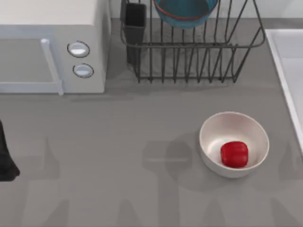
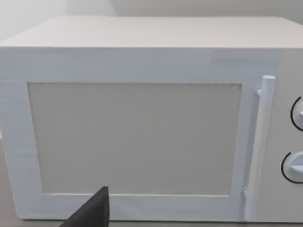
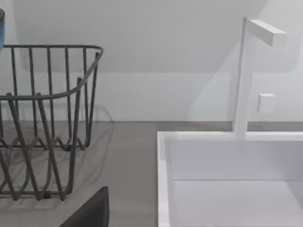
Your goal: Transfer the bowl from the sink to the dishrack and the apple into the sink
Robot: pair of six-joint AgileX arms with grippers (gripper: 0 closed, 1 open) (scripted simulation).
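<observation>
Since the bowl [image 1: 185, 12] already sits in the dishrack [image 1: 189, 47], the apple [image 1: 234, 154], lying in the white bowl [image 1: 234, 144] just beside the sink [image 1: 284, 61], needs a careful top-down pinch; finger state cannot be told.

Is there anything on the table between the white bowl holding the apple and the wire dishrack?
No. In the top view, only bare grey tabletop separates the white bowl from the dishrack.

Open table [image 1: 142, 189] beside white bowl [image 1: 234, 144]
</observation>
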